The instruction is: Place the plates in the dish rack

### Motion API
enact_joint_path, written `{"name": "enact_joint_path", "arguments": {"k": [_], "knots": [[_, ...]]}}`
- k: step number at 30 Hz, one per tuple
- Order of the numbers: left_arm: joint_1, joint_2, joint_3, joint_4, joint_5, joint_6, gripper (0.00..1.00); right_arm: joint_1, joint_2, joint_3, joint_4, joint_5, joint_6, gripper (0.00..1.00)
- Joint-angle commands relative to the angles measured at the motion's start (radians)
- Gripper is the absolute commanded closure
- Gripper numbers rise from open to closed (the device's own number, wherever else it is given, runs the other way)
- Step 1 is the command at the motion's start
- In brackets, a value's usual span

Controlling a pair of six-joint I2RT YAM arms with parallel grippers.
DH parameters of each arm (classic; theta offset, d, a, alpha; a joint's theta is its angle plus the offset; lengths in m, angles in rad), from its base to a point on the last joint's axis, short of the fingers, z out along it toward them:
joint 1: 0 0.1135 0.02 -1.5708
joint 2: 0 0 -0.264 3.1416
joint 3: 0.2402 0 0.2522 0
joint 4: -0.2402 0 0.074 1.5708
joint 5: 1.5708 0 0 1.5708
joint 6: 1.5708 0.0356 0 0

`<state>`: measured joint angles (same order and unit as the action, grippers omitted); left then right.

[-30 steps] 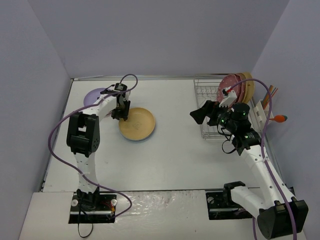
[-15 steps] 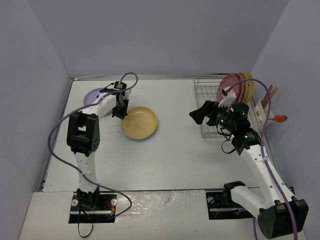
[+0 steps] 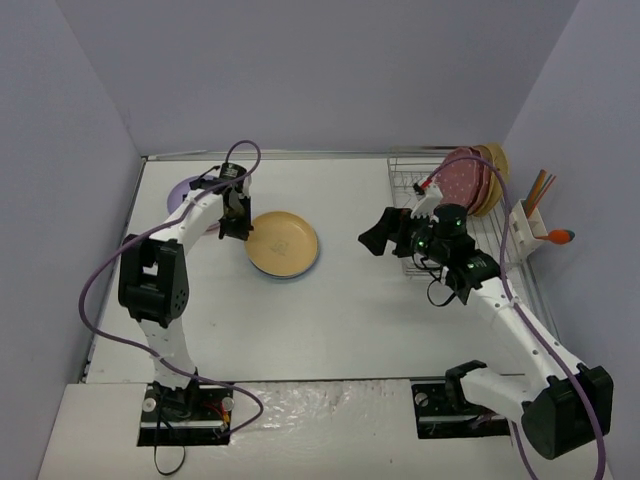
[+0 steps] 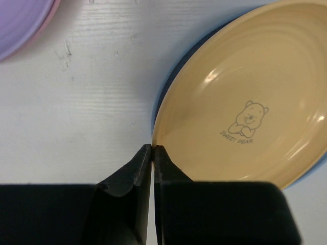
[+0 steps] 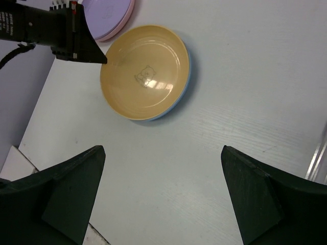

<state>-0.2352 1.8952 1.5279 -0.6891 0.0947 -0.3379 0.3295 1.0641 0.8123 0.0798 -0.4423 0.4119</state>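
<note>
A yellow-orange plate (image 3: 284, 244) with a bear print lies on the table on top of a blue plate (image 4: 159, 99). It also shows in the left wrist view (image 4: 245, 102) and the right wrist view (image 5: 145, 71). My left gripper (image 3: 237, 230) is shut, its tips (image 4: 153, 148) against the plate's left rim. A lilac plate (image 3: 188, 190) lies at the far left. The dish rack (image 3: 412, 190) stands at the right with pink and tan plates (image 3: 470, 178) upright in it. My right gripper (image 3: 385, 232) is open and empty above the table, between the yellow-orange plate and the rack.
A white caddy (image 3: 524, 228) with sticks and an orange utensil (image 3: 560, 237) hangs on the rack's right side. Walls close in the table on the left, back and right. The rack's wire edge (image 5: 319, 153) shows at the right of the right wrist view.
The yellow-orange plate has slid to the right with my shut left gripper at its rim. My right gripper has moved left, away from the rack and toward the plate.
</note>
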Motion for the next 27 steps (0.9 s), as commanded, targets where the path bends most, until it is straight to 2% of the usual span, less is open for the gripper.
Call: {"name": "enact_joint_path", "arguments": {"k": [1,11,18,27], "knots": [[0.007,-0.135,-0.024,0.035,0.057,-0.163,1.00,0.097,0.056,0.065,0.085,0.090,0.055,0.06],[0.012,-0.296,-0.169,0.147,0.148,-0.411,1.00,0.229,0.252,0.064,0.246,0.183,0.336,0.05],[0.031,-0.419,-0.253,0.176,0.130,-0.476,1.00,0.255,0.351,0.058,0.330,0.200,0.437,0.06],[0.033,-0.534,-0.383,0.298,0.224,-0.567,1.00,0.259,0.437,0.086,0.395,0.177,0.485,0.06]]}}
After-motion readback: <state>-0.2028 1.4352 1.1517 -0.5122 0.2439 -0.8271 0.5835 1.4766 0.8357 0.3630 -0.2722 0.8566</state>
